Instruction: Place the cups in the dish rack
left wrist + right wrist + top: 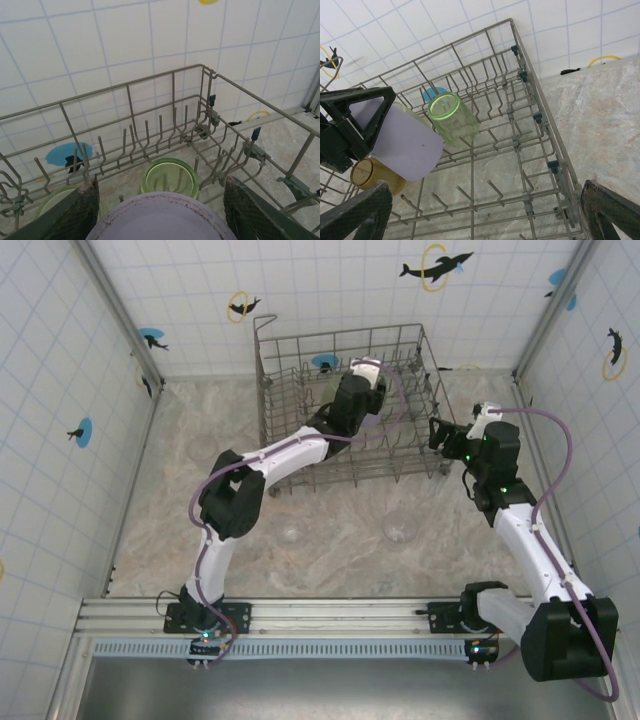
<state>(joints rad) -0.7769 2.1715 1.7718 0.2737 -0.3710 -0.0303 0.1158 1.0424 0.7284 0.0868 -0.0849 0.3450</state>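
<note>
Tiled walls (125,45); left fingers (75,212) pinching lilac cup (160,220), partly cropped; right fingers (355,212) spread, bases cropped

Lilac cup (407,142), green cup (455,122), amber cup (372,174) in grey wire dish rack (536,116)

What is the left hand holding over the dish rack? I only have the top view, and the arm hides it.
Observer: A lilac cup, clamped in the left hand.
Operator: Any cups already loaded?
Observer: A green cup leans tilted inside the dish rack.
Operator: Others?
Observer: An amber cup lies just below the lilac one.
</note>
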